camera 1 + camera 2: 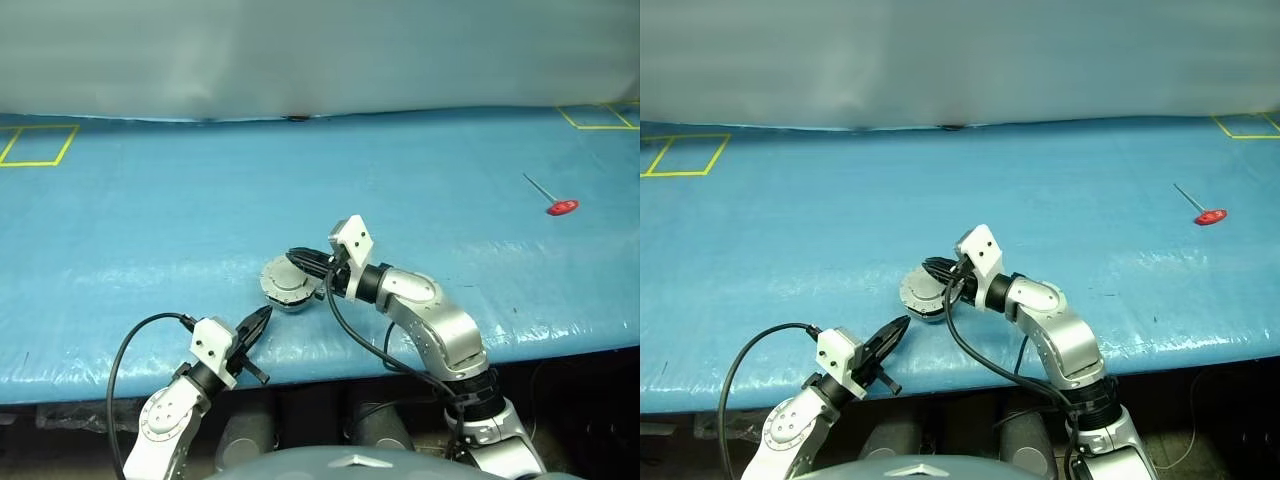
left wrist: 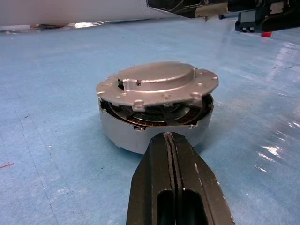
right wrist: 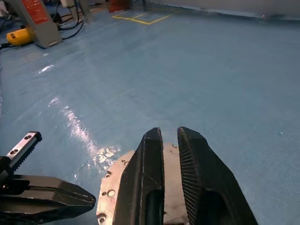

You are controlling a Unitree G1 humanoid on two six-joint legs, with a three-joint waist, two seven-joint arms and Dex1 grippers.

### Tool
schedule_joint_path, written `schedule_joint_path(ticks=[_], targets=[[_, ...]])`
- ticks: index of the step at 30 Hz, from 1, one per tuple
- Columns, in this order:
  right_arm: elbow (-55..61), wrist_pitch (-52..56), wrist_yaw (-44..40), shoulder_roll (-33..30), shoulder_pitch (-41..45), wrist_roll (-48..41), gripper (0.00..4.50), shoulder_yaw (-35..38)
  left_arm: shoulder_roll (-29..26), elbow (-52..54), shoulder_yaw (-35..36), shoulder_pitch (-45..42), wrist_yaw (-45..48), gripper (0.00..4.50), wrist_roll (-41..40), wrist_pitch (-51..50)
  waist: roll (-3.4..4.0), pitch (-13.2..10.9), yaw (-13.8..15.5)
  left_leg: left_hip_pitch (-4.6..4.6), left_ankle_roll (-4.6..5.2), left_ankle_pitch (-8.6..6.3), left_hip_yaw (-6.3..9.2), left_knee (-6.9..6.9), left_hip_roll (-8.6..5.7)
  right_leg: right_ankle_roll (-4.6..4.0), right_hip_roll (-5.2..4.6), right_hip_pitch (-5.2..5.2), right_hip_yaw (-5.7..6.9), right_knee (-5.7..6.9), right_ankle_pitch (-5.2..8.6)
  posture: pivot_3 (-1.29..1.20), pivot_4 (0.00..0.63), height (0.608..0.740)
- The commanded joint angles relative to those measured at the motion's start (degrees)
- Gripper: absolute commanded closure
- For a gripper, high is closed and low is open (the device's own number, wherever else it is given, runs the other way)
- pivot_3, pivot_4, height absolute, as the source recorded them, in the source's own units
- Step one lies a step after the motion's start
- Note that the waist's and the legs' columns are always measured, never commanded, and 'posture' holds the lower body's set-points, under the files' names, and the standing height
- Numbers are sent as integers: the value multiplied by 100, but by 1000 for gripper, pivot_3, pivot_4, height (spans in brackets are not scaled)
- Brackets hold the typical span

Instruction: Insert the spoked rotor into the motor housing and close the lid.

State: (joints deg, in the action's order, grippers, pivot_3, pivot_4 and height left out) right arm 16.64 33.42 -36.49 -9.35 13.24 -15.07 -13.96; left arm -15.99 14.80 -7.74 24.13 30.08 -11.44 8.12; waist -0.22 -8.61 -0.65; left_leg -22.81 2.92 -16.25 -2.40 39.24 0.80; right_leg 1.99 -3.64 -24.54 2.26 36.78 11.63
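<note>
Left black two-fingered tool [image 1: 262, 318], near, has its fingers pressed together; right black two-fingered tool [image 1: 297, 260], farther, shows slightly parted fingers, pointing left.

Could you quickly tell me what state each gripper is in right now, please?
Left gripper: fingers closed, holding nothing.
Right gripper: fingers slightly open above the lid, holding nothing.

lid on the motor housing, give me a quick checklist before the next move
1. Lid over motor housing: ok.
2. Lid seated flush: not ok; it sits tilted, with a gap showing the copper windings.
3. Spoked rotor inside: ok, it shows through the gap.
4. Left gripper shut, just short of the housing wall: ok.
5. Right gripper above the lid, fingers slightly apart, holding nothing: ok.
6. Red-handled tool well away from the work: ok.
</note>
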Motion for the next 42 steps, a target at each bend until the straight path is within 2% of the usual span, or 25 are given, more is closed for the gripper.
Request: schedule_joint_path(ticks=[1,9,31,42], targets=[[271,-215,133,54,-37,-97,2620,45,-31,171,39,-6,36,4500,-63,90,0,0,-6,0,0,0,0,0,0,2,1,0,0,0,1,0,150,740],[184,-370,452,174,-30,-2,7,-39,-58,269,75,151,15,4500,-63,97,0,0,-3,0,0,0,0,-1,3,2,4,-2,0,0,2,0,150,740],[-301,-290,1187,389,262,549,7,-465,-13,140,19,127,78,4500,-81,166,0,0,-3,0,0,0,0,-1,3,1,3,-2,0,-1,2,0,150,740],[-345,-197,1112,395,149,608,7,-721,2,109,16,137,83,4500,-58,160,0,0,-6,0,0,0,0,-1,3,1,4,-3,0,0,2,0,150,740]])
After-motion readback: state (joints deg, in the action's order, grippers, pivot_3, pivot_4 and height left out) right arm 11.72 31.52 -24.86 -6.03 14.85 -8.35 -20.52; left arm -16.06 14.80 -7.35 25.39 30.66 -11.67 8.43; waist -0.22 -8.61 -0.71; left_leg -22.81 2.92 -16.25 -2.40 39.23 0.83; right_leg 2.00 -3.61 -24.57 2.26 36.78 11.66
